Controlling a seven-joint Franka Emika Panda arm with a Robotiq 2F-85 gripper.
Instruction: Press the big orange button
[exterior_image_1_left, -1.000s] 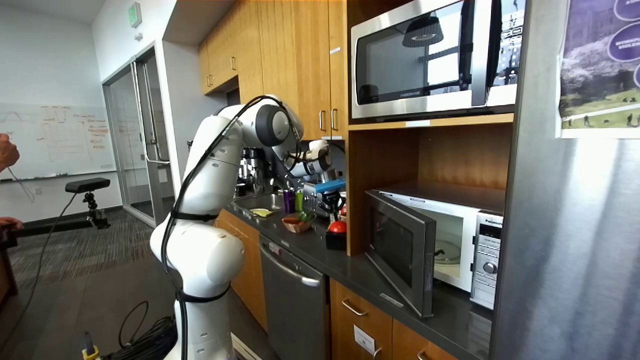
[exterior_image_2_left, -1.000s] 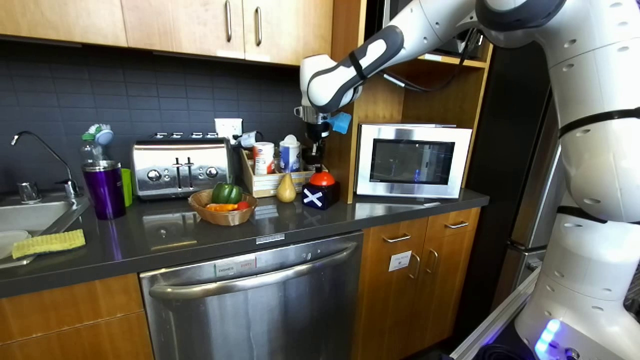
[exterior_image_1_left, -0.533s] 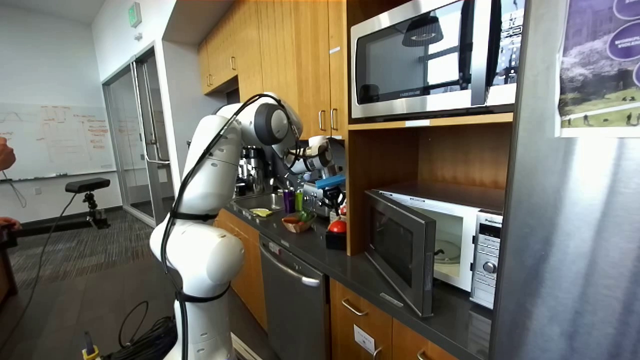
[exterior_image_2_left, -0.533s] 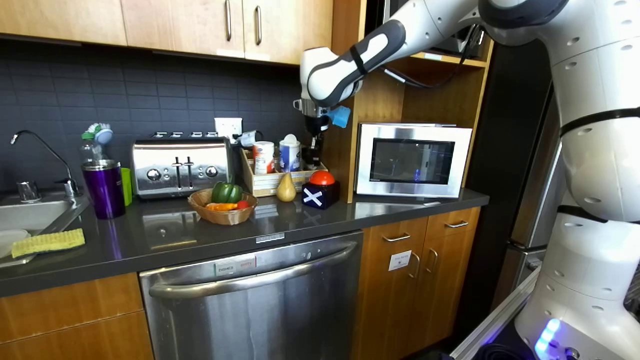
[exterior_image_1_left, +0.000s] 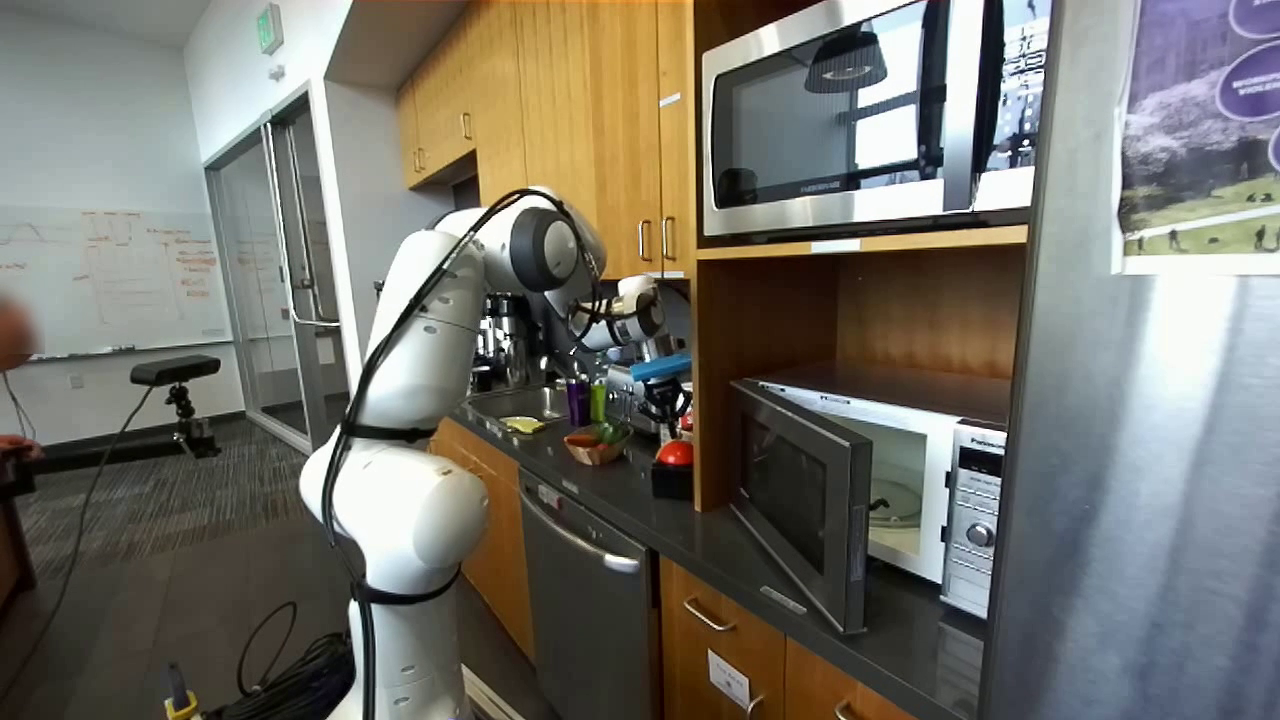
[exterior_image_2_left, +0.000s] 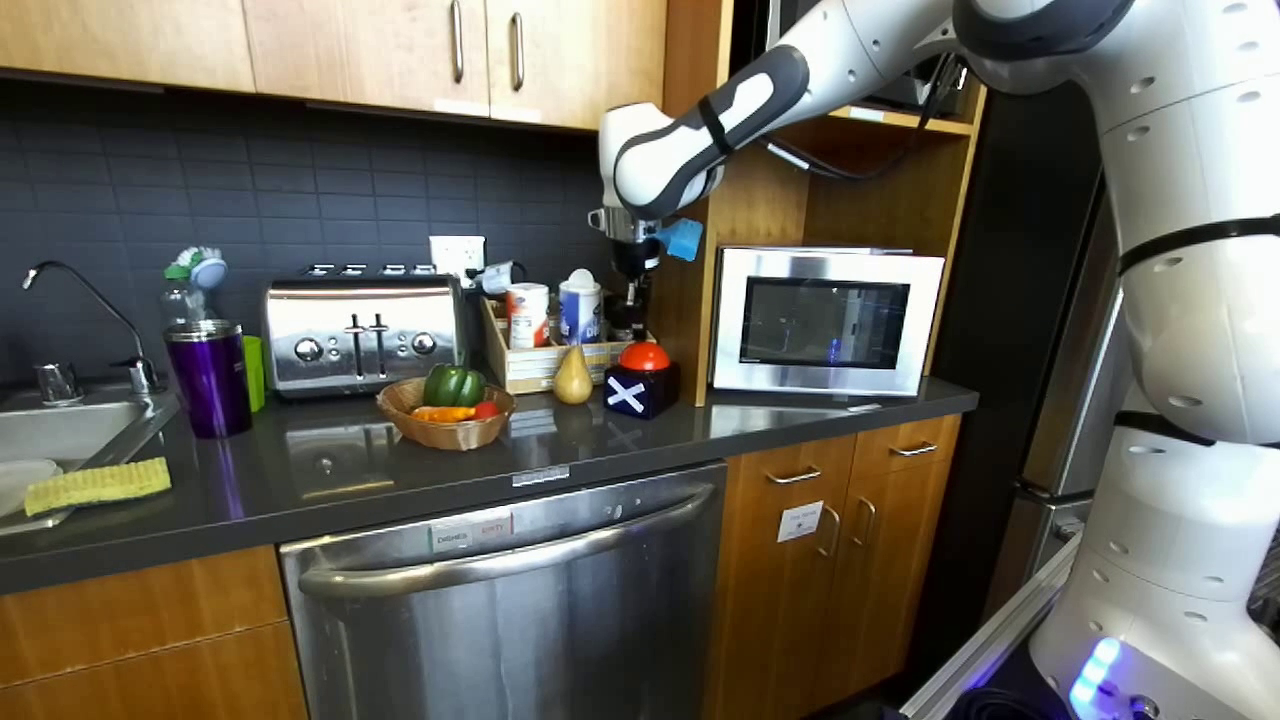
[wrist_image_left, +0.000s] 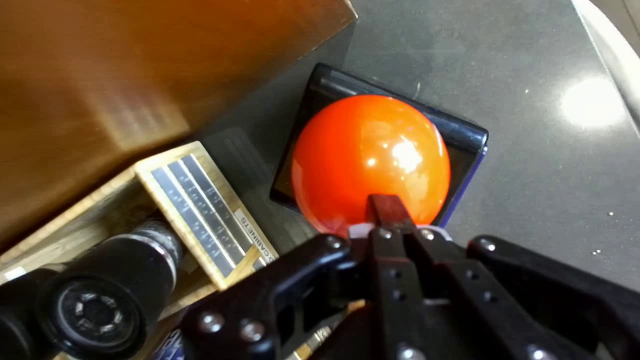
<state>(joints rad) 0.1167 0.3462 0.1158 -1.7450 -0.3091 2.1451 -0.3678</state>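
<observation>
The big button is a shiny orange-red dome (exterior_image_2_left: 644, 356) on a black box base (exterior_image_2_left: 652, 392) with a white X on its side. It stands on the dark counter beside the wooden cabinet panel. The dome (exterior_image_1_left: 675, 454) also shows in an exterior view and fills the middle of the wrist view (wrist_image_left: 350, 150). My gripper (wrist_image_left: 387, 207) is shut and empty, its fingertips together over the near part of the dome. In an exterior view the gripper (exterior_image_2_left: 638, 328) points down right at the dome's top. I cannot tell whether the tips touch it.
A wooden box (exterior_image_2_left: 530, 370) with canisters stands behind and beside the button. A pear (exterior_image_2_left: 573, 377) and a vegetable basket (exterior_image_2_left: 445, 430) are nearby. The wooden panel (wrist_image_left: 125, 65) is close on the button's other side. A microwave (exterior_image_1_left: 800, 500) stands open beyond it.
One second ago the fingertips were lower, at the dome's top. They rose by half a second ago and have since come partly back down. The button base has not moved.
</observation>
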